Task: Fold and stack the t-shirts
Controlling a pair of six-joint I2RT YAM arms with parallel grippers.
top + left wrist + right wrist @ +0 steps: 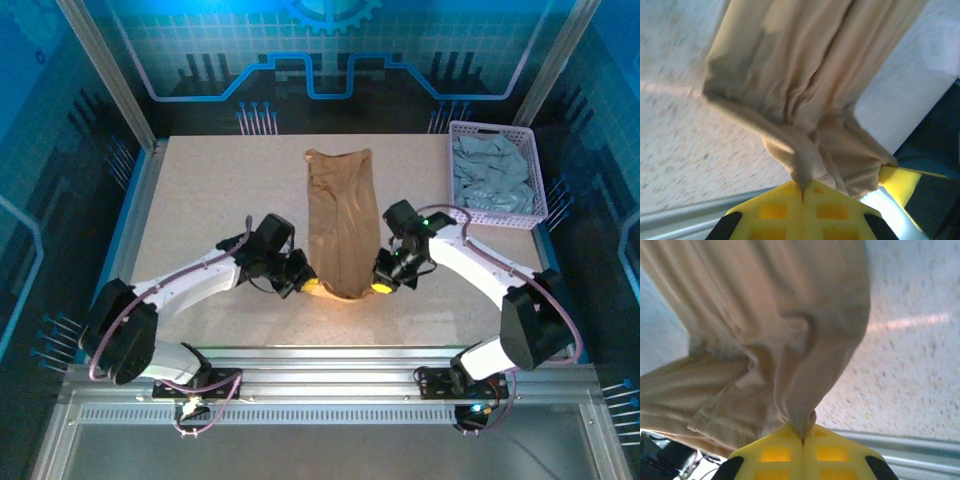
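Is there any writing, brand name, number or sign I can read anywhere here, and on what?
None can be read.
Tan t-shirt: plain fabric, no print or label showing.
Lavender basket and the grey-blue t-shirts in it: no text.
Blue backdrop: a gear and circuit-line pattern, no words.

Lab cell: aluminium frame [108, 75], blue printed walls [200, 40].
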